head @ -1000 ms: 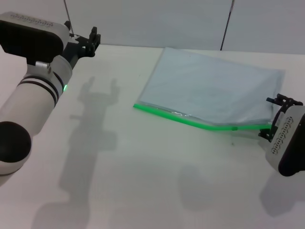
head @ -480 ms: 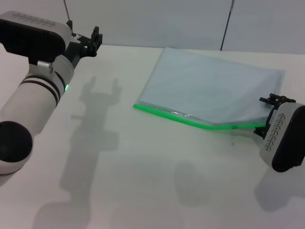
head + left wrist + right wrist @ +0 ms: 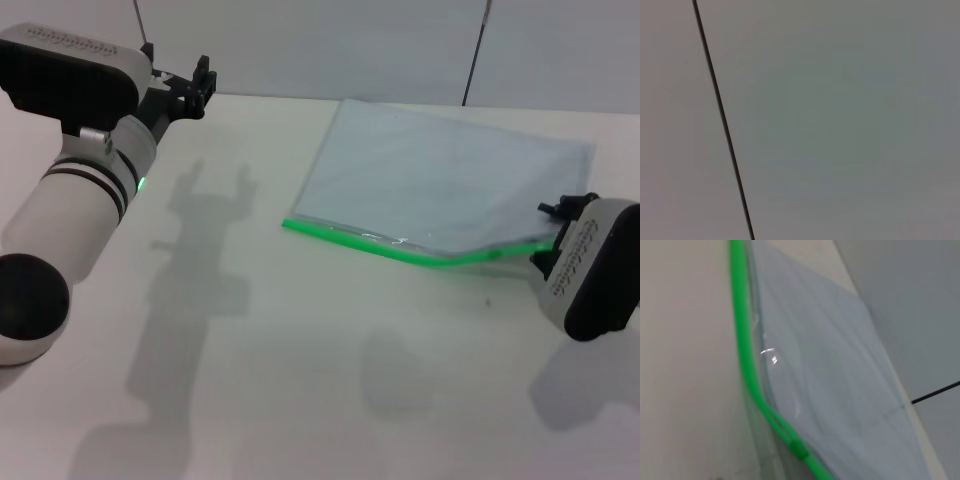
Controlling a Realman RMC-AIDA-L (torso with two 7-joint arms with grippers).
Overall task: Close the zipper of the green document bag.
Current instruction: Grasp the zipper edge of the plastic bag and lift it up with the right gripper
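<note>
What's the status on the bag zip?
Right gripper at the bag's right zipper end, that corner lifted off the table. Left gripper parked high, far left. Slider near the right end. Nothing in the way.

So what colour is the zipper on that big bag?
Bright green; the zipper shows best in the right wrist view, edging the pale blue-grey bag.

The right claw (image 3: 556, 235) hides the zipper's (image 3: 400, 246) end, its grip impossible to tell.

Table (image 3: 300, 380): plain white surface; green document bag (image 3: 440, 190) lies on it, zipper (image 3: 400, 247) edge nearest the robot.
</note>
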